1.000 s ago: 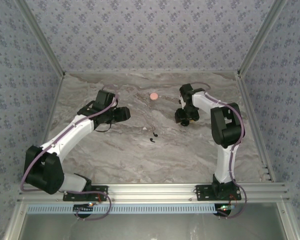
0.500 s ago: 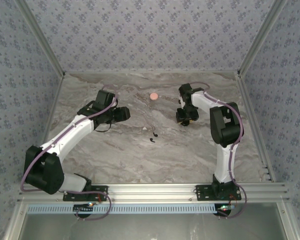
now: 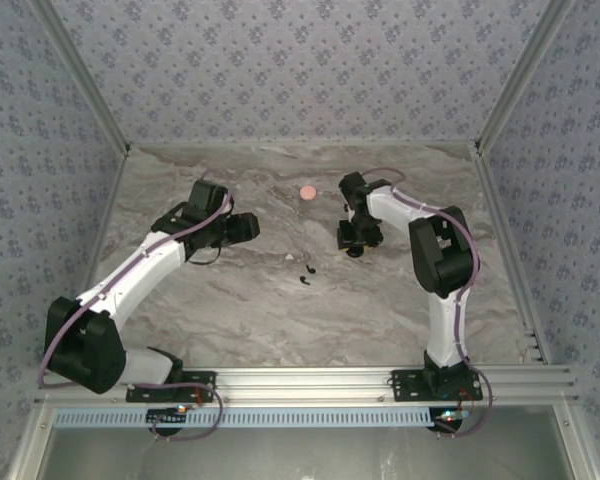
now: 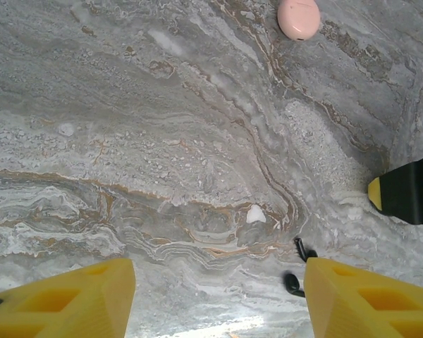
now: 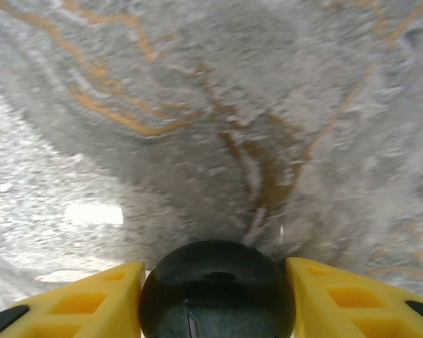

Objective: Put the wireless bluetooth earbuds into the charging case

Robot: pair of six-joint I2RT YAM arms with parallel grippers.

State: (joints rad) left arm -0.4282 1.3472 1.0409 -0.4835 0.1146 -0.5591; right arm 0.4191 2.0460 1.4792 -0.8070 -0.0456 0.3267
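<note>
The charging case (image 5: 216, 292), a round glossy black puck, sits squeezed between the yellow fingers of my right gripper (image 5: 216, 278). In the top view the right gripper (image 3: 352, 244) hangs low over the table, right of centre. The two earbuds (image 3: 306, 273) lie on the marble, small black hooked pieces side by side. In the left wrist view one earbud (image 4: 301, 248) and the other earbud (image 4: 292, 283) lie just beside the right fingertip. My left gripper (image 4: 218, 285) is open with nothing between its fingers, and in the top view the left gripper (image 3: 244, 228) is left of the earbuds.
A pink disc (image 3: 307, 192) lies near the back of the marble table (image 3: 280, 310); the pink disc (image 4: 299, 17) also shows at the top of the left wrist view. A black-and-yellow finger of the right gripper (image 4: 407, 190) enters there from the right. Patterned walls enclose the table.
The right arm has swung left, toward the earbuds, with the black case in its jaws, which narrowed onto it. The left arm has barely moved.
</note>
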